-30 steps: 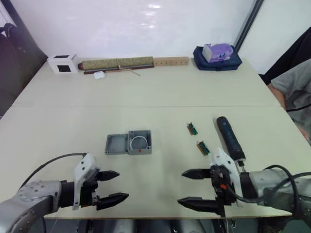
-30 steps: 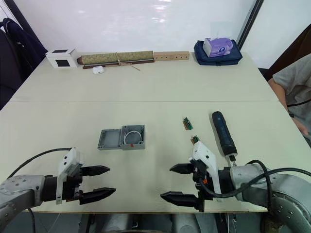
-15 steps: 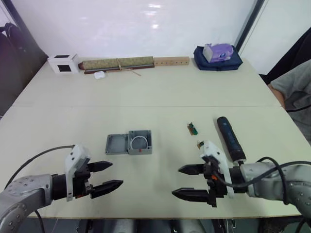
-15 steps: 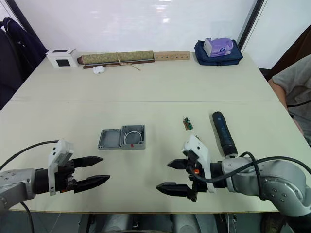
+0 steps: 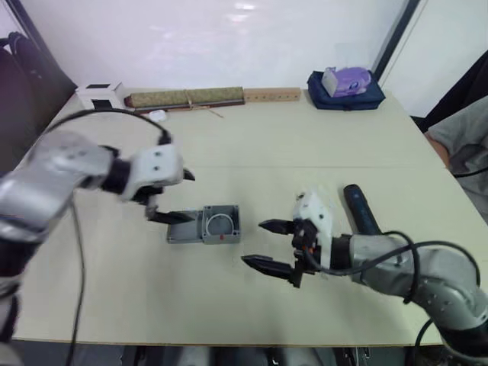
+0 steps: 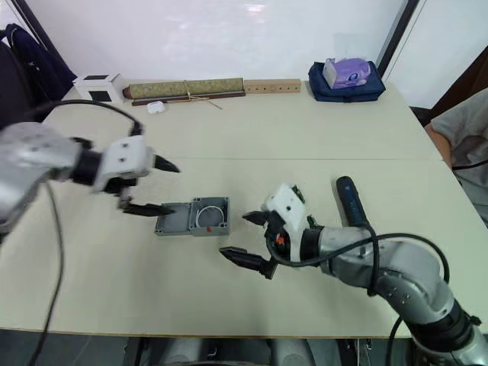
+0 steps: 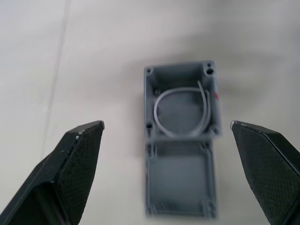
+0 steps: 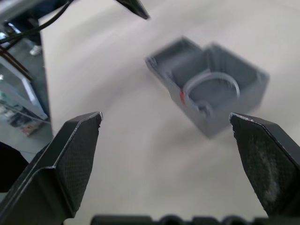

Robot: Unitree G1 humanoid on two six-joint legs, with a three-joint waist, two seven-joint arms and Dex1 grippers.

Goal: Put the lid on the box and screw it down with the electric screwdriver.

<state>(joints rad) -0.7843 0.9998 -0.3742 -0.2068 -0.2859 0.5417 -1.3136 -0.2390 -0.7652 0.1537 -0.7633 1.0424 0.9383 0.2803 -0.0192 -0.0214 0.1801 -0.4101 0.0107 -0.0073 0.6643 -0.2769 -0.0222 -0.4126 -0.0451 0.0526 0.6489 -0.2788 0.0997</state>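
Since half a second ago both our arms have left the desk's near edge and moved in toward the grey parts: our left claw (image 5: 174,196) has swung up and over the lid (image 5: 184,226), and our right claw (image 5: 268,244) has come forward to just beside the box (image 5: 220,223), at its 4 o'clock. The left claw is spread wide and holds nothing; its lower finger (image 5: 171,217) hangs at the lid's far-left edge, though we cannot tell whether it touches. The right claw is also wide open and empty, both tips pointing toward the box. On the desk (image 5: 252,137) the lid lies rim-up, touching the box's side at the box's 9 o'clock. The box stands open side up, with a white ring (image 7: 180,112) inside and a red mark (image 8: 183,97) on its near wall. The electric screwdriver (image 5: 357,212) lies flat at 3 o'clock from the box, well apart from it, behind our right forearm. Along the far edge sit a white cube (image 5: 97,94), a long roll (image 5: 185,97), a wooden strip (image 5: 271,94) and a tissue pack (image 5: 345,79) on a dark blue cushion (image 5: 345,91). A person's sleeve (image 5: 467,143) shows at the desk's right end.
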